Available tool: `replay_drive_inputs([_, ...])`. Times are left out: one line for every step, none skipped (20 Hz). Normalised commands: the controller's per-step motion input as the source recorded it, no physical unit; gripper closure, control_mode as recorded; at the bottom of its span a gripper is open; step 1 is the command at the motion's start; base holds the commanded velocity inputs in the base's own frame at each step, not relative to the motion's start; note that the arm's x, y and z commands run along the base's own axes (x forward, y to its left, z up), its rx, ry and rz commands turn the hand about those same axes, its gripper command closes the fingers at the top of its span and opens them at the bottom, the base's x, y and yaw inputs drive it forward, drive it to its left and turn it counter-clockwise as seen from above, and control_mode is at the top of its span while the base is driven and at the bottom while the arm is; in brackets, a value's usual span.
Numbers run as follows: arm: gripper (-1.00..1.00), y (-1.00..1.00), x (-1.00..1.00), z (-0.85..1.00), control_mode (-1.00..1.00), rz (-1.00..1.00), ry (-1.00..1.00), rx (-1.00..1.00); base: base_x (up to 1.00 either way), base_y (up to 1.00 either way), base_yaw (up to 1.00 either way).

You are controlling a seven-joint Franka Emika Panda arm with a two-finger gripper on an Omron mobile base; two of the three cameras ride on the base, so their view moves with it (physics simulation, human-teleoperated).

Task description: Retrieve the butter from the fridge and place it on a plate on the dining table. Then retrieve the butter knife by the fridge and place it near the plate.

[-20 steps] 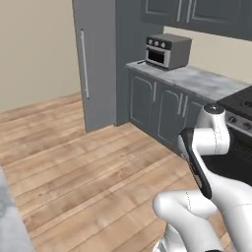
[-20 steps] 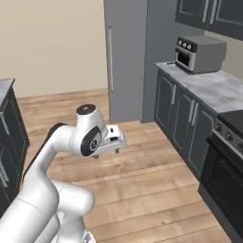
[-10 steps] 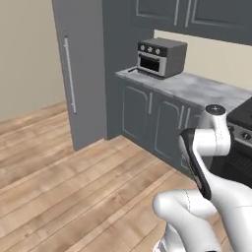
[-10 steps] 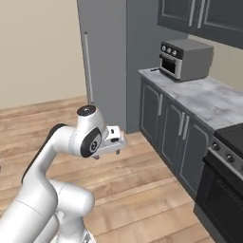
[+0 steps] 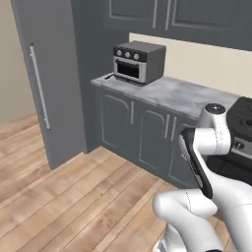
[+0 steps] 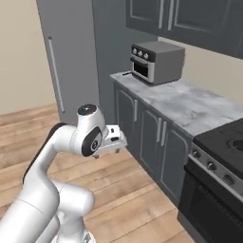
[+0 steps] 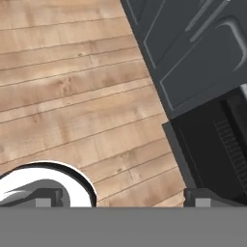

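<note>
One hand (image 7: pixel 120 198) spread wide, empty | fridge (image 5: pixel 47 74) closed, left | open wood floor (image 5: pixel 74 197) beside cabinets (image 5: pixel 138 128)

Kitchen corner with fridge, counter and folded arm

The fridge (image 6: pixel 71 52) is seen at the upper left, its long bar handle (image 6: pixel 55 74) upright. A toaster oven (image 6: pixel 156 61) is set at the counter's (image 6: pixel 190 107) far left corner, with a slim dark knife (image 6: pixel 126 73) just beside it at the edge. The stove (image 6: pixel 223 142) is seen at the right. The arm (image 6: pixel 71 147) is folded low over the wooden floor (image 6: pixel 128 204).
</note>
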Motion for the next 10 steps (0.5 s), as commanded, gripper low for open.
replay_drive_inputs([-1.0, 0.0, 0.0, 0.0, 1.0, 0.0, 0.0, 0.0, 0.67, 0.52, -0.49])
replay_drive_inputs([-1.0, 0.0, 0.0, 0.0, 1.0, 0.0, 0.0, 0.0, 0.66, 0.57, -0.5])
replay_drive_inputs([-1.0, 0.0, 0.0, 0.0, 1.0, 0.0, 0.0, 0.0, 0.64, 0.61, -0.49])
replay_drive_inputs([-1.0, 0.0, 0.0, 0.0, 1.0, 0.0, 0.0, 0.0, 0.63, 0.71, -0.49])
replay_drive_inputs([-1.0, 0.0, 0.0, 0.0, 1.0, 0.0, 0.0, 0.0, 0.59, 0.79, -0.5])
replay_drive_inputs([-1.0, 0.0, 0.0, 0.0, 1.0, 0.0, 0.0, 0.0, 0.69, 1.0, -0.52])
replay_drive_inputs([-1.0, 0.0, 0.0, 0.0, 1.0, 0.0, 0.0, 0.0, 0.65, 1.0, -0.52])
replay_drive_inputs([-1.0, 0.0, 0.0, 0.0, 1.0, 0.0, 0.0, 0.0, 0.64, 1.0, -0.51])
replay_drive_inputs([-1.0, 0.0, 0.0, 0.0, 1.0, 0.0, 0.0, 0.0, 0.63, 1.0, -0.51])
replay_drive_inputs([-1.0, 0.0, 0.0, 0.0, 1.0, 0.0, 0.0, 0.0, 0.61, 1.0, -0.51])
